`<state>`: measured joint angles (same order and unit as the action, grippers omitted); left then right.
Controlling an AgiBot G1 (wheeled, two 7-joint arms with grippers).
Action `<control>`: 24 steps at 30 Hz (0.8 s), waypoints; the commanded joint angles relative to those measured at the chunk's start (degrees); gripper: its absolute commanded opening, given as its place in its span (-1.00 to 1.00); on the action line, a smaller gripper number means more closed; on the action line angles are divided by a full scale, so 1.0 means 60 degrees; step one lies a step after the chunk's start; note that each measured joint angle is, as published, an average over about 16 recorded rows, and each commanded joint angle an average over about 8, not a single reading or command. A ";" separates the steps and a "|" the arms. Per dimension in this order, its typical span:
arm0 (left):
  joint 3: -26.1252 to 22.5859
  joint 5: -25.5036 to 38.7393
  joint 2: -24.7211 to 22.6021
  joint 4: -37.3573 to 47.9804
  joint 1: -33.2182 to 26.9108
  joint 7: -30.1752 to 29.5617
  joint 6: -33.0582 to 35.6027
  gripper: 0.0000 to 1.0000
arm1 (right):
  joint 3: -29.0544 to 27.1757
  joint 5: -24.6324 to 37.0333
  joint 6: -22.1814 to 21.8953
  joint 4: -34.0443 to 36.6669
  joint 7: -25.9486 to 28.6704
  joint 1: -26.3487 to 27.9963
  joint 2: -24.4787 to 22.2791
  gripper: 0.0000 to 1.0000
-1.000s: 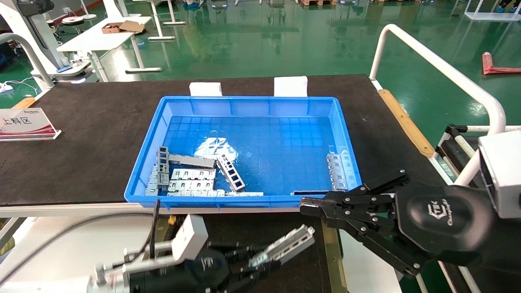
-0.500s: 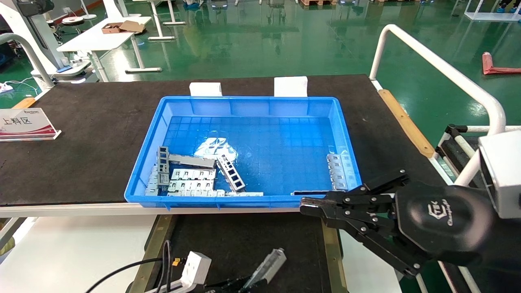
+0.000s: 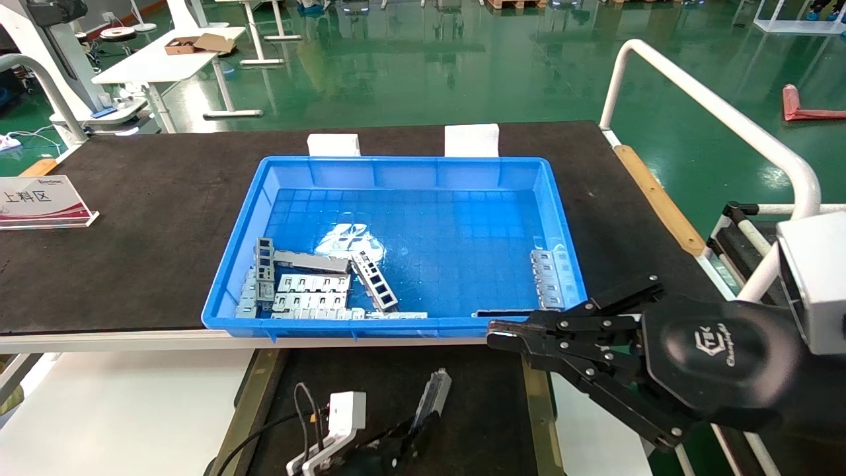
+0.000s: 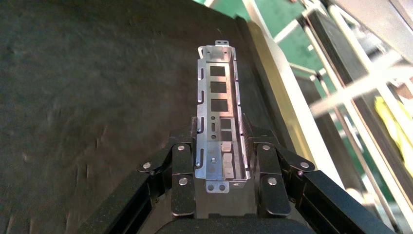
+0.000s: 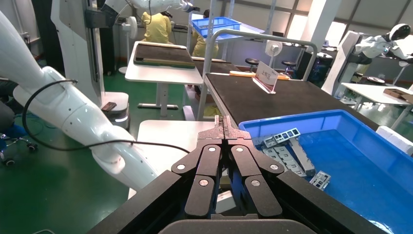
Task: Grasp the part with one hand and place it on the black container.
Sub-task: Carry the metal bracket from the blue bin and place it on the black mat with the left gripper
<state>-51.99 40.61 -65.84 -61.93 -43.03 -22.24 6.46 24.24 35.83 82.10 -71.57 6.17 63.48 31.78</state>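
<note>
My left gripper (image 3: pixel 415 433) is at the bottom of the head view, shut on the part (image 3: pixel 433 395), a narrow silver channel strip with a row of rectangular cutouts. The strip sticks out forward between the jaws over the black container (image 3: pixel 383 377), a matte black tray with a brass-coloured frame. In the left wrist view the part (image 4: pixel 217 92) is clamped between the fingers of the left gripper (image 4: pixel 220 131), just above the container's black surface (image 4: pixel 97 97). I cannot tell whether it touches. My right gripper (image 3: pixel 494 338) is shut and empty by the bin's near right corner; it also shows in the right wrist view (image 5: pixel 224 119).
A blue bin (image 3: pixel 410 173) on the black mat table holds several more grey metal parts (image 3: pixel 310 291) at its near left and a few at its right (image 3: pixel 547 277). A sign (image 3: pixel 39 201) stands at the left. A white rail (image 3: pixel 714 112) runs along the right.
My left gripper has sunk lower and drawn back over the black tray with the part, and the strip has swung from pointing right to pointing forward. The right arm has not moved.
</note>
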 commanded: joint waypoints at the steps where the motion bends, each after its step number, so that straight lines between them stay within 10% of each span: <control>1: 0.0010 -0.0038 -0.0326 0.0145 -0.0030 -0.0067 -0.0404 -1.00 | 0.0000 0.0000 0.0000 0.0000 0.0000 0.0000 0.0000 -1.00; 24: 0.0574 -0.0101 -0.1899 0.1967 -0.0385 -0.0156 -0.1352 -1.00 | 0.0000 0.0000 0.0000 0.0000 0.0000 0.0000 0.0000 -1.00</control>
<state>-48.64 40.11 -77.11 -50.34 -45.27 -23.09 -1.53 24.24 35.82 82.10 -71.57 6.17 63.48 31.77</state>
